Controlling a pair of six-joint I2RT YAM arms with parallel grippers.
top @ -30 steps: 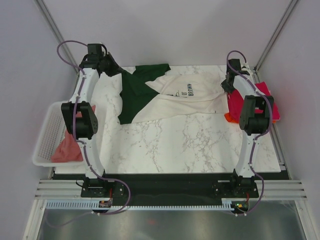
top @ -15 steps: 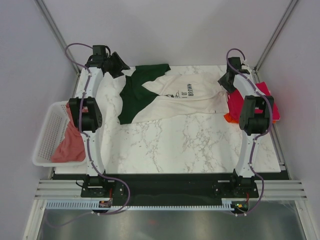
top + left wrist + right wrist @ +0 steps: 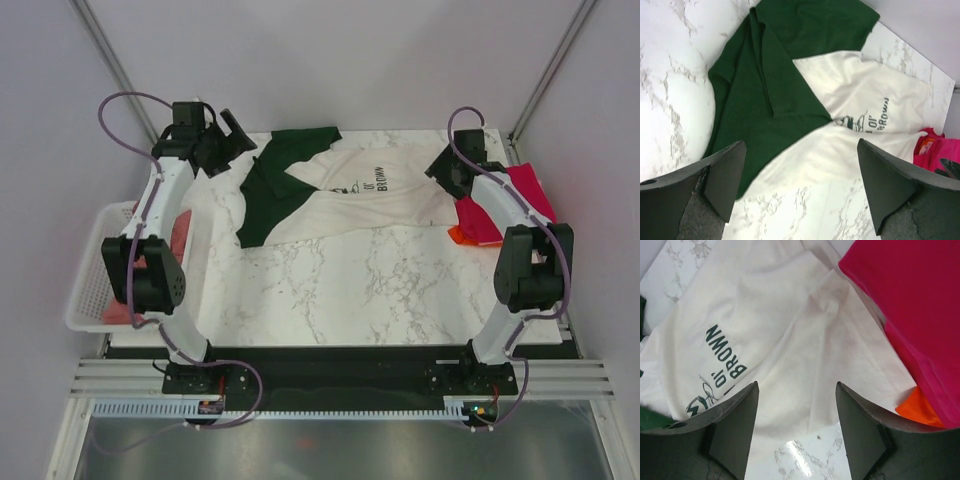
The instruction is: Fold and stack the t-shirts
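Note:
The cream t-shirt [image 3: 375, 195] with dark green sleeves [image 3: 268, 195] lies crumpled across the back of the table, print side up. My left gripper [image 3: 236, 136] hovers open just off its left sleeve; in the left wrist view the gripper [image 3: 801, 145] has nothing between its fingers, and the green sleeve [image 3: 765, 85] lies below. My right gripper [image 3: 441, 166] stands open over the shirt's right edge [image 3: 790, 340], empty [image 3: 797, 385]. A magenta t-shirt [image 3: 528, 187] on an orange one [image 3: 460, 236] sits at the right. A salmon-pink t-shirt [image 3: 180, 232] lies in the basket.
The white lattice basket [image 3: 92, 272] hangs off the table's left edge, partly behind my left arm. The magenta stack [image 3: 910, 300] with orange [image 3: 920, 407] under it lies right beside my right fingers. Bare marble table [image 3: 380, 290] fills the front half.
Both grippers have gone from shut to open and let go of the cream shirt, which has settled on the table. The left arm's elbow swung down and left; the right elbow swung toward the near right.

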